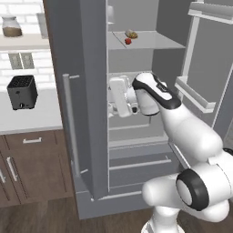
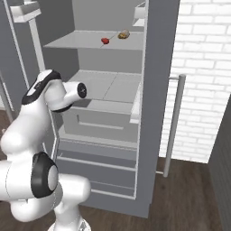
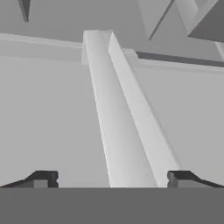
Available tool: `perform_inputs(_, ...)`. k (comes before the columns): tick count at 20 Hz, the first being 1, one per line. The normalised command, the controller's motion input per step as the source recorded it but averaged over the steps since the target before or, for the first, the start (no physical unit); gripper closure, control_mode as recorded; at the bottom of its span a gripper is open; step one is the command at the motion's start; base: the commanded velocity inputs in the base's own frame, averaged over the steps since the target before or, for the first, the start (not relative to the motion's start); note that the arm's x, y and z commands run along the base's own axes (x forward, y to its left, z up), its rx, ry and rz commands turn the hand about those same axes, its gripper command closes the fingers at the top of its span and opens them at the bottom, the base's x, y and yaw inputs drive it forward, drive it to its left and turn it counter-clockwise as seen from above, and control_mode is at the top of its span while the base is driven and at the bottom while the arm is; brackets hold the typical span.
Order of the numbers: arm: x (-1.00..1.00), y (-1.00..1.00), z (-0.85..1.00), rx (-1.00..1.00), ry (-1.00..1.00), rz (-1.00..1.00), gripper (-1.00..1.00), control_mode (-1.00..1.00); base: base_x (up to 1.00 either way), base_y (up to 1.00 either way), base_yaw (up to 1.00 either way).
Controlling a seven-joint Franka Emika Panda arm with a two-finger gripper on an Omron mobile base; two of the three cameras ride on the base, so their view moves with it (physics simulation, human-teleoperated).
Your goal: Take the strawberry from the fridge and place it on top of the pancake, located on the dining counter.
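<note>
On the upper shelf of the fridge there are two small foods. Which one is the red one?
The strawberry, a tiny bright red berry. It lies beside the tan-brown lumpy food, which sits further back on the same shelf and is larger.

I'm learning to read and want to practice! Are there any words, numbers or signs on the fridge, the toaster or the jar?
No readable text: there are none anywhere in these pictures.
The fridge is plain grey, with no brand or label.
The toaster is plain black, with no markings.
The jar on the shelf carries no label.
The robot's wrist has a small white mark, too small to read.
</note>
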Motion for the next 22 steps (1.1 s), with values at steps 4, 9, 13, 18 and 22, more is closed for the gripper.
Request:
perform_inputs(4,-0.26,0.40,0.21,0.00,-0.07,0.02,-1.00,-1.00,0.00,0.00,0.00)
perform_inputs(9,-0.12,0.49,0.10,0.00,-0.02,0.00,-1.00,-1.00,0.00,0.00,0.00)
perform_inputs(13,0.00,0.56,0.01,0.00,0.00,0.00,-1.00,-1.00,0.00,0.00,0.00)
perform_inputs(18,0.00,0.56,0.00,0.00,0.00,0.03,-1.00,-1.00,0.00,0.00,0.00)
perform_inputs(22,-0.10,0.38,0.04,0.00,0.00,0.00,-1.00,-1.00,0.00,0.00,0.00)
